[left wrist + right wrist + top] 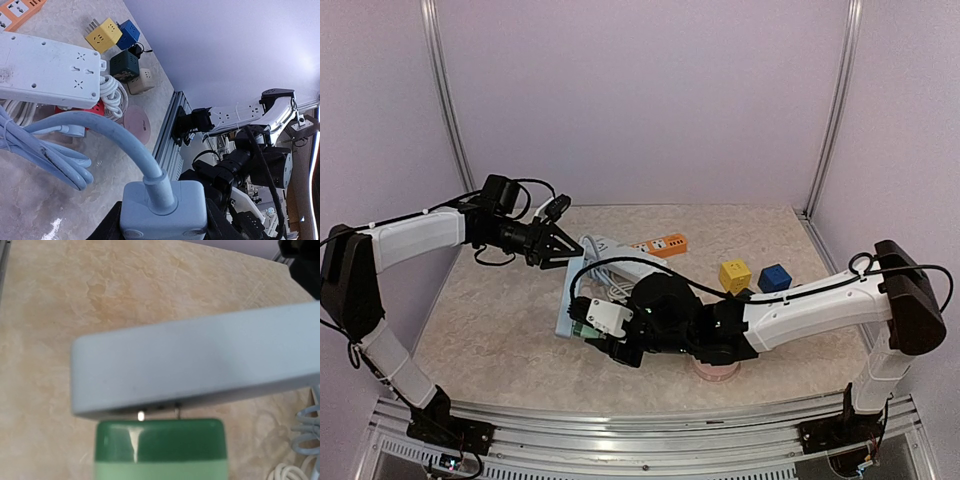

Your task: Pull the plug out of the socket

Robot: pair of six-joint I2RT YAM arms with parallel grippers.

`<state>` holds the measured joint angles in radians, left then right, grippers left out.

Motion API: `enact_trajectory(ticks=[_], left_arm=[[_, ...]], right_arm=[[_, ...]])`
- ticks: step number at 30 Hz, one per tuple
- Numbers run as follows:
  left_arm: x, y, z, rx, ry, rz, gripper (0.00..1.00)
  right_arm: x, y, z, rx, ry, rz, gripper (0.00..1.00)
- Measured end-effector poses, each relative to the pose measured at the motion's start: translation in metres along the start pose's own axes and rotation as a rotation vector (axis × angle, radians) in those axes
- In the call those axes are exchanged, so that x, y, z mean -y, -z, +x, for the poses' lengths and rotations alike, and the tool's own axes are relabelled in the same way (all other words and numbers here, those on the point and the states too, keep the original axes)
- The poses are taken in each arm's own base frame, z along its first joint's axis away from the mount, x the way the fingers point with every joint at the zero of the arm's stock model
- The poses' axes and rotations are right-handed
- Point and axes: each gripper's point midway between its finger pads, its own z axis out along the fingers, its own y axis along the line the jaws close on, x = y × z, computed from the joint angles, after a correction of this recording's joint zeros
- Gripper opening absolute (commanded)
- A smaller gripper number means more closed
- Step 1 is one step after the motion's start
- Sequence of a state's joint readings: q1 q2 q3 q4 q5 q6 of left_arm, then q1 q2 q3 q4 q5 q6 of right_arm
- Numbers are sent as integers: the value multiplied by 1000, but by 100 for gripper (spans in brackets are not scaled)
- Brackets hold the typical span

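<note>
**Operator:** State of tools and plug?

**Technician:** The left gripper [162, 220] is clamped on the cable end of the light-blue power strip [200, 360]. The right gripper [592, 332] is at the strip's near end, holding the green plug. The green plug [160, 447] sits against the strip, with a pin [141, 415] showing in the gap.

**Operator:** Hazards?

**Technician:** An off-axis pull may bind or bend the pins. If the left grip slips, the strip would likely drag along with the plug.

**Operator:** Obstructions?

**Technician:** The loose cables [45, 150] and the white power strip [45, 70] lie just beside. The yellow cube [735, 274] and blue cube [775, 277] stand farther off.
</note>
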<state>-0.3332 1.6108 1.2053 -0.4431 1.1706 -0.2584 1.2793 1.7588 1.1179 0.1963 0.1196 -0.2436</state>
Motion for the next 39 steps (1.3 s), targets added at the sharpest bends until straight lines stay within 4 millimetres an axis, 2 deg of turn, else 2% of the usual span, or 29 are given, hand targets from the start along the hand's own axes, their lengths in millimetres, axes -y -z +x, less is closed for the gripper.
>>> enact_trajectory(ticks=[16, 27, 39], left_arm=[[1, 5, -2, 13, -1, -4, 21], [10, -10, 6, -25, -69, 11, 21], [10, -11, 6, -26, -81, 4, 21]], right_arm=[[2, 1, -1, 2, 1, 10, 0], [-2, 1, 4, -12, 33, -23, 0], [1, 1, 7, -18, 49, -25, 0]])
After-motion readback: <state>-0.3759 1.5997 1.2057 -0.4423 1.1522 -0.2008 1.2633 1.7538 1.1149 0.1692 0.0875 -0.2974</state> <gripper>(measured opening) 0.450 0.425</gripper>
